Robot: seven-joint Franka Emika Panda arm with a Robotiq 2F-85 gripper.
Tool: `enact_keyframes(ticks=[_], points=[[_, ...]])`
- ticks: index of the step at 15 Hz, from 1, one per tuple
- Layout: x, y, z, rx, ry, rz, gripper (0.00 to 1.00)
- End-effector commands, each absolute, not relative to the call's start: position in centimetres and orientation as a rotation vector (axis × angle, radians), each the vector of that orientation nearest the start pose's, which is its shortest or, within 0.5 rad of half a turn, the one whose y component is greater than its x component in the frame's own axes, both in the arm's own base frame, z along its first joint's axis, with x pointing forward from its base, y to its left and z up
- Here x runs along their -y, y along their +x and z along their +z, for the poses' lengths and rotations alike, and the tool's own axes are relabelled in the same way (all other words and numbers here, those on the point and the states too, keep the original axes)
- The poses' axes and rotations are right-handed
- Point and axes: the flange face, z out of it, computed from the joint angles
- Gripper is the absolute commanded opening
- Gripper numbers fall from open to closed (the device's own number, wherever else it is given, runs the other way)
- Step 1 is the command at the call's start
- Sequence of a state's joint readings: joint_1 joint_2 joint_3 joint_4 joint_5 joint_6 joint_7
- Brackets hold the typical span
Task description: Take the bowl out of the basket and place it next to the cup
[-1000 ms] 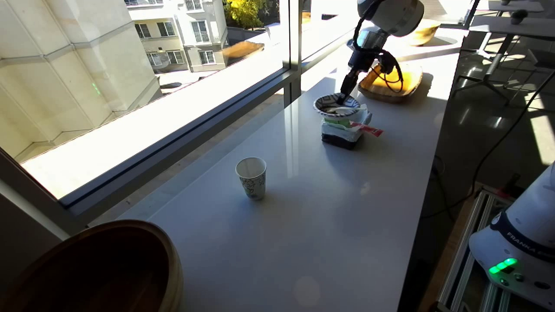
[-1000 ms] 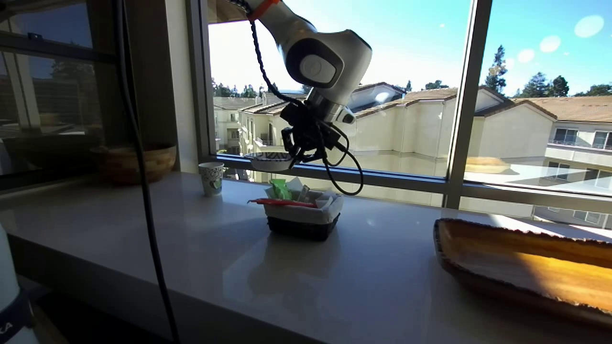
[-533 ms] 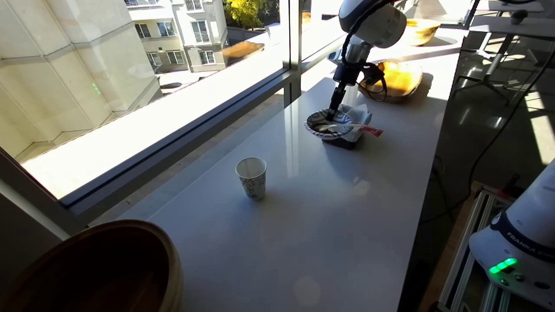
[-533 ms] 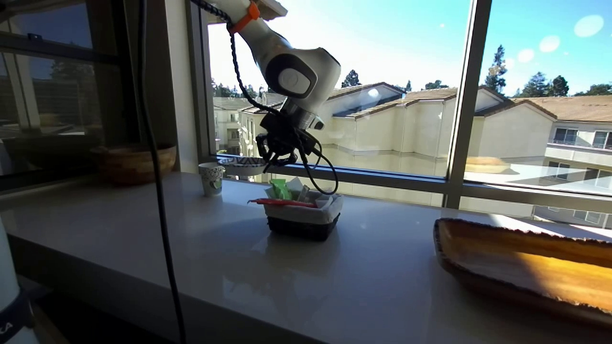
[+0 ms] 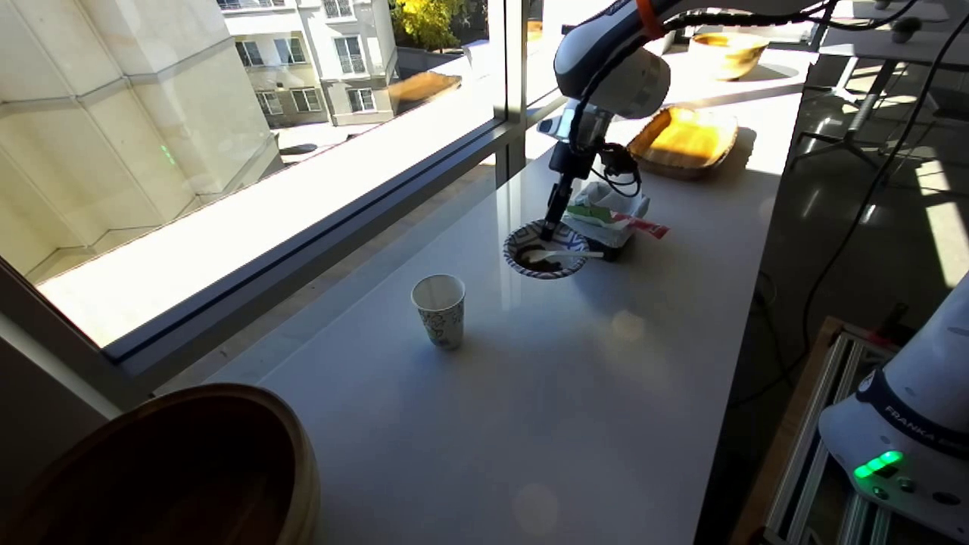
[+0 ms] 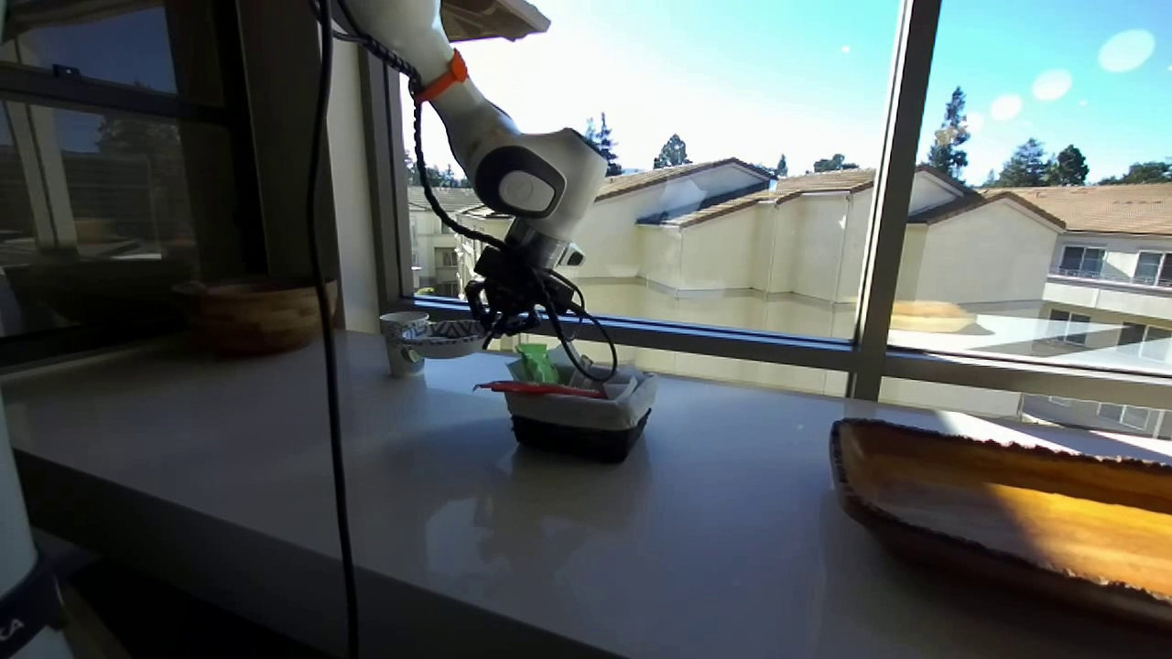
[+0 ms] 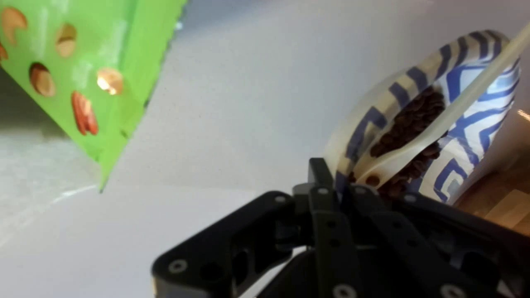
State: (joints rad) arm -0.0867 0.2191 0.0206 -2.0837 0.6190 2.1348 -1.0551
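Beneath and outward from the hand (image 7: 340, 184), the bowl (image 6: 449, 340) is hanging, already out of the basket (image 6: 586, 414) and looking roughly level. The hand is pinching one side of its rim, so the round body is jutting out ahead of the grip, on the side where the cup (image 5: 439, 314) is standing. Behind and below the hand, the basket is sitting near. The coming move is likely turning on this order: basket, hand, bowl, cup. With the bowl lying foremost, its far rim would be meeting the cup first. In an exterior view a strip of the desk (image 5: 484, 303) is showing between bowl and cup; how high the bowl is hanging I cannot tell. What is remaining seems to be a short carry outward from the hand, then a lowering just beside the cup. Across the dark contents (image 7: 414, 118) a spoon (image 7: 459, 102) is lying, its handle poking past the rim, so tipping about that one-sided pinch could be spilling the load.
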Motion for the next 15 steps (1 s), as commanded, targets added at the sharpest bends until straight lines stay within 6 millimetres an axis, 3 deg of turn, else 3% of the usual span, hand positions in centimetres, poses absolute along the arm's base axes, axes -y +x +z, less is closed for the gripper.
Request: enact_keyframes(ticks=[1, 5, 11, 12, 13, 15], points=[[-1.0, 57.6, 28.2, 0.797, -2.496, -0.167, 0.0], [-2.1, 58.4, 25.5, 0.798, -2.47, -0.145, 0.0], [-1.2, 59.1, 23.9, 0.791, -2.48, -0.12, 0.0], [-1.2, 59.1, 23.9, 0.796, -2.485, -0.112, 0.27], [-1.1, 59.0, 24.0, 0.799, -2.487, -0.105, 0.28], [-1.4, 58.8, 24.5, 0.81, -2.487, -0.093, 0.41]])
